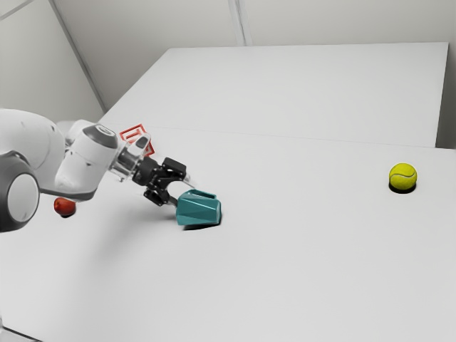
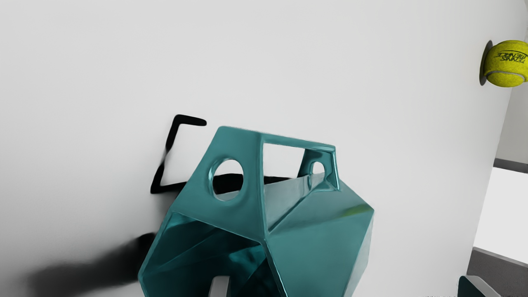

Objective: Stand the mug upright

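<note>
Two fingers [image 1: 172, 201] stand spread, one at the mouth of the teal mug [image 1: 198, 209], which lies on its side on the bench [image 1: 299, 285], well apart from a tennis ball [image 1: 403, 176].

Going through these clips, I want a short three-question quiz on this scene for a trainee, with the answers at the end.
1. Multiple choice: how does the mug sit on the table?
A) Upright on its base
B) Tipped on its side
C) Upside down on its rim

2. True or false: the two fingers of the hand stand apart.

3. Fill in the blank: the thing nearest the exterior view's right edge is a ____ ball.

Key: 1. B; 2. true; 3. tennis
</note>
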{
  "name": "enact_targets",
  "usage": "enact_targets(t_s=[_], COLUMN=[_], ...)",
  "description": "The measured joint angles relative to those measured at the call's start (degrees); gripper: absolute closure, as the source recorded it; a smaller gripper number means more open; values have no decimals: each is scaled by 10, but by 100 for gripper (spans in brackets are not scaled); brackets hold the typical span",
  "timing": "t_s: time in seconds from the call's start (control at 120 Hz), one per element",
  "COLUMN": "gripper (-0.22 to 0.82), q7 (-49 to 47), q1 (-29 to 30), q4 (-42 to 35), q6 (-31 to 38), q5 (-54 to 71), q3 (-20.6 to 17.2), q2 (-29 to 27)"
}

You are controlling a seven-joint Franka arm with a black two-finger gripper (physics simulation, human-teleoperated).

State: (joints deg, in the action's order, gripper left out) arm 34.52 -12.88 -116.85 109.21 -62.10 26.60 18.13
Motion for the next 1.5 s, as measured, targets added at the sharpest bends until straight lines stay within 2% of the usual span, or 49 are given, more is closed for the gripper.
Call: enact_targets(t_s=[0.075,0.142,0.358,0.442,0.55,0.875,1.008,1.083,1.175,1.333,1.5], gripper=[2,7,52,62,70,77,78,78,78,78,78], q7=[10,16,22,24,23,17,4,-7,-28,-94,-171], q1=[0,-1,0,0,0,0,-23,-35,-65,-98,-102], q4=[0,0,0,1,14,25,50,49,41,28,25], q6=[5,11,18,19,19,21,55,85,111,139,164], q5=[-14,-24,-34,-35,-32,-8,142,260,412,629,705], q3=[-12,-21,-24,-25,-29,-36,-67,-95,-108,-131,-145], q2=[5,6,-5,-7,-6,-14,-64,-90,-111,-109,-86])
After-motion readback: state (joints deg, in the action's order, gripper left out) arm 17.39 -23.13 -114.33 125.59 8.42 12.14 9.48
